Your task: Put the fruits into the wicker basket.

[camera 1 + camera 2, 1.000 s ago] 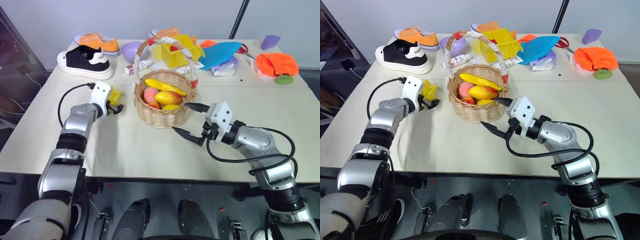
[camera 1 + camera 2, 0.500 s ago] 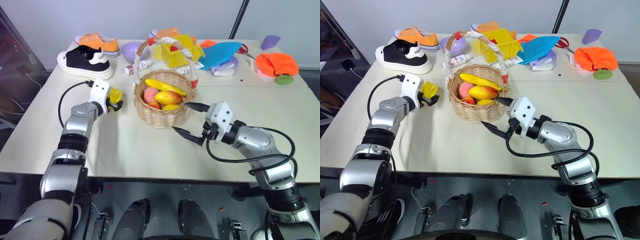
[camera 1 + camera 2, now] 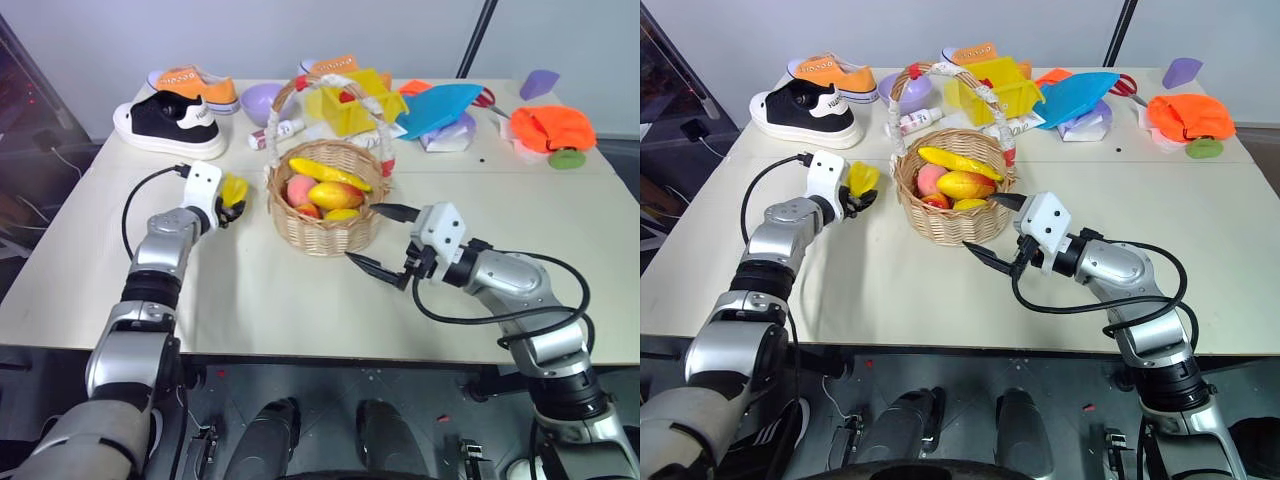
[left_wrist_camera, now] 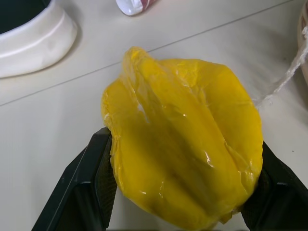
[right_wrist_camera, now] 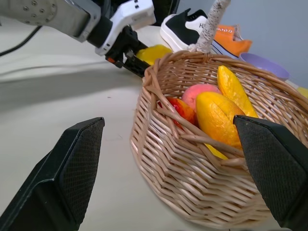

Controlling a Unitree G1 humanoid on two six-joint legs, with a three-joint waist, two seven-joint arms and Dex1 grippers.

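Basket (image 3: pixel 325 222) with perhaps five fruits (image 3: pixel 335 194)

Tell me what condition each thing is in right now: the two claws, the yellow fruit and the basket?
Left gripper: shut on the star fruit.
Star fruit: clamped between the black fingers, beside the wicker basket, not in it yet.
Right gripper: open, empty, next to the basket.
Wicker basket: upright on the table, already holding a mango and other fruit.
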